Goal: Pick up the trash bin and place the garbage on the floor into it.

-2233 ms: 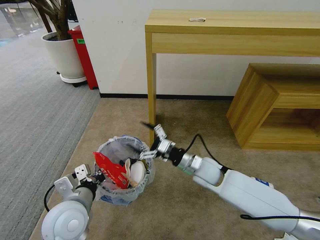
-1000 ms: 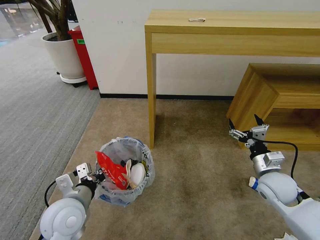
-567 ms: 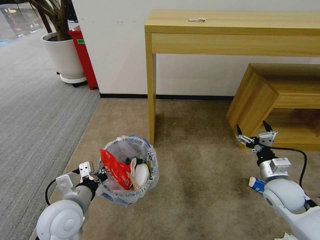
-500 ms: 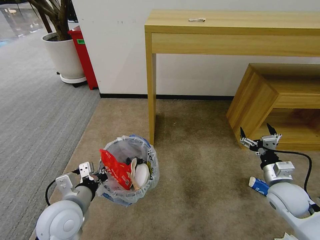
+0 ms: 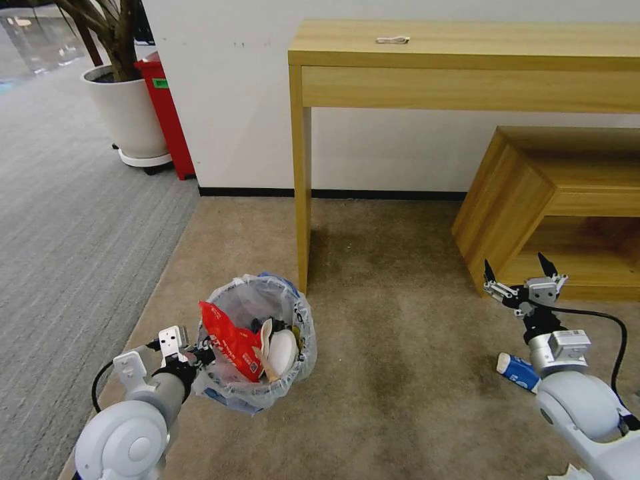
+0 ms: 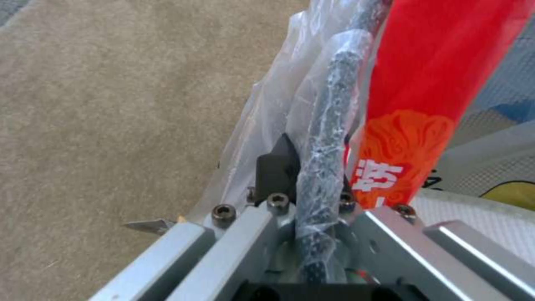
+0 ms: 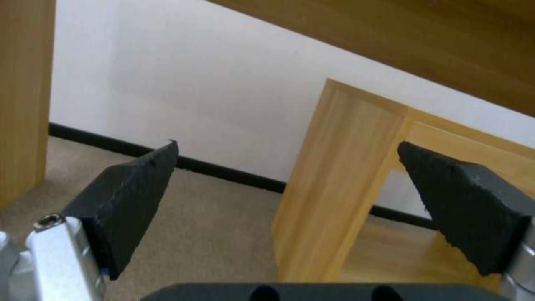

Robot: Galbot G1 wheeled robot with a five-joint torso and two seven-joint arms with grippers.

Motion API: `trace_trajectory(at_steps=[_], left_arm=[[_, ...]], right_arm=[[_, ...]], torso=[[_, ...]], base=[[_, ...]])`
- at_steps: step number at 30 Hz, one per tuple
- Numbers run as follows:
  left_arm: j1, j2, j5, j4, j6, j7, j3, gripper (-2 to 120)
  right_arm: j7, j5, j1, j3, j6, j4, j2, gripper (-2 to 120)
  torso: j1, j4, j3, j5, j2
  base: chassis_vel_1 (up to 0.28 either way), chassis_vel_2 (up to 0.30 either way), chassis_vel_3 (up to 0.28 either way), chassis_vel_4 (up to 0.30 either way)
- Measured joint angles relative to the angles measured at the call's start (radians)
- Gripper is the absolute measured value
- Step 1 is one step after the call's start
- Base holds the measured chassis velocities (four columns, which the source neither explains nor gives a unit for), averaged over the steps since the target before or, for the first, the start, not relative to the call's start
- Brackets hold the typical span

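Carpet, beige and short-piled, is the floor [image 5: 400,373] under us. On the near left our left gripper [image 5: 193,352] has its jaws clamped on the rim of the trash bin [image 5: 257,347], pinching the crinkled, slippery bag [image 6: 312,125] to the stiff edge. We judge the bin light, and the rim the only sound place to hold it. Red wrapper [image 5: 230,343] and white slipper [image 5: 280,350] poke from its top. Far to the right, our right gripper [image 5: 525,288] hovers with jaws wide apart and empty, above a small blue-white cup [image 5: 517,370] lying on its side; we judge it light and easily crushed.
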Motion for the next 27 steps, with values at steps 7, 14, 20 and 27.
trace_trajectory(at_steps=[7, 14, 20, 27], left_arm=[[-0.001, 0.002, -0.003, 0.000, 0.003, -0.001, -0.001, 0], [-0.001, -0.002, -0.003, 0.001, 0.004, -0.002, 0.000, 0], [0.003, -0.004, -0.002, -0.002, 0.005, -0.002, -0.001, 0], [0.009, -0.006, 0.000, -0.010, 0.005, -0.002, -0.005, 0]], right_arm=[[0.000, -0.002, 0.004, -0.004, 0.000, -0.006, 0.002, 100], [-0.001, -0.008, 0.003, -0.004, 0.005, -0.011, 0.003, 100], [-0.002, -0.013, 0.004, -0.005, 0.006, -0.011, 0.007, 100], [-0.002, -0.028, -0.002, -0.006, 0.013, -0.013, 0.016, 100]], torso=[[0.000, -0.0001, 0.000, 0.0000, 0.000], [0.000, -0.0001, 0.000, 0.0000, 0.000], [0.000, -0.0002, 0.000, -0.0001, 0.000], [0.000, -0.0001, 0.000, 0.0000, 0.000]], base=[[-0.037, -0.031, -0.038, -0.033], [-0.092, -0.086, -0.091, -0.085], [-0.107, -0.107, -0.115, -0.118], [-0.118, -0.124, -0.109, -0.124]])
